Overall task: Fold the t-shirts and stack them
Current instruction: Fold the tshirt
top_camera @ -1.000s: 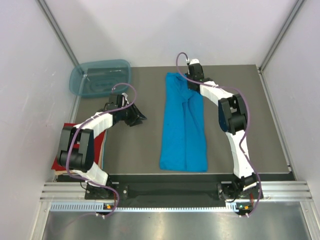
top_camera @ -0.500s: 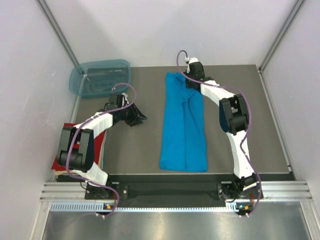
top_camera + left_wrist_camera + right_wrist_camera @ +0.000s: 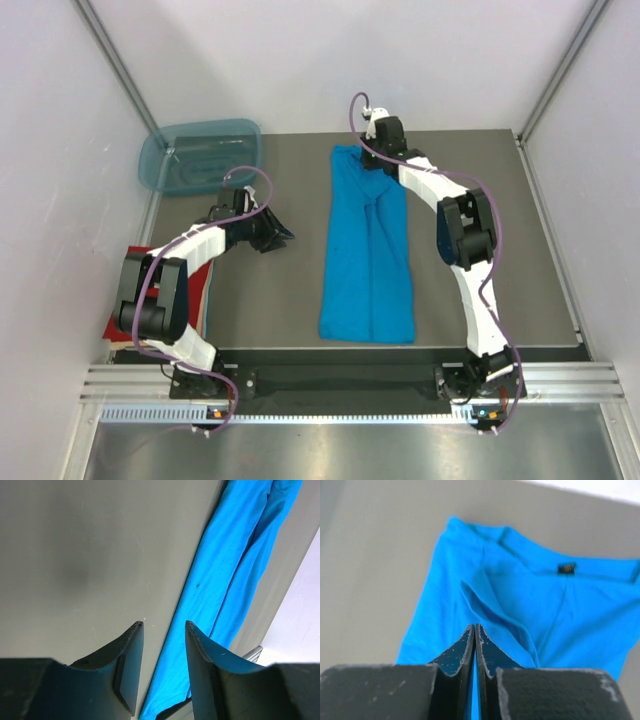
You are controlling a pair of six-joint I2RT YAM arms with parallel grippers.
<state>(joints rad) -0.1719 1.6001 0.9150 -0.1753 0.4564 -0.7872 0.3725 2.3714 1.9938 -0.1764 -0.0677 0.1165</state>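
The turquoise-blue t-shirt [image 3: 368, 250] lies on the grey table [image 3: 270, 290] as a long folded strip, collar end far. It also shows in the right wrist view [image 3: 530, 605] and in the left wrist view [image 3: 225, 580]. My right gripper [image 3: 376, 162] hovers over the shirt's far end, jaws shut [image 3: 474, 626], with no cloth seen gripped between them. My left gripper [image 3: 280, 235] is open and empty [image 3: 164, 625] over bare table, left of the shirt. The red t-shirt [image 3: 120, 322] lies folded at the near left, mostly hidden under my left arm.
A translucent blue-green plastic tub [image 3: 200, 157] stands at the far left corner. White walls close in the table on three sides. A metal rail [image 3: 330, 385] runs along the near edge.
My right wrist has moved slightly toward the far edge over the shirt's collar end. The shirt and the left arm have not moved.
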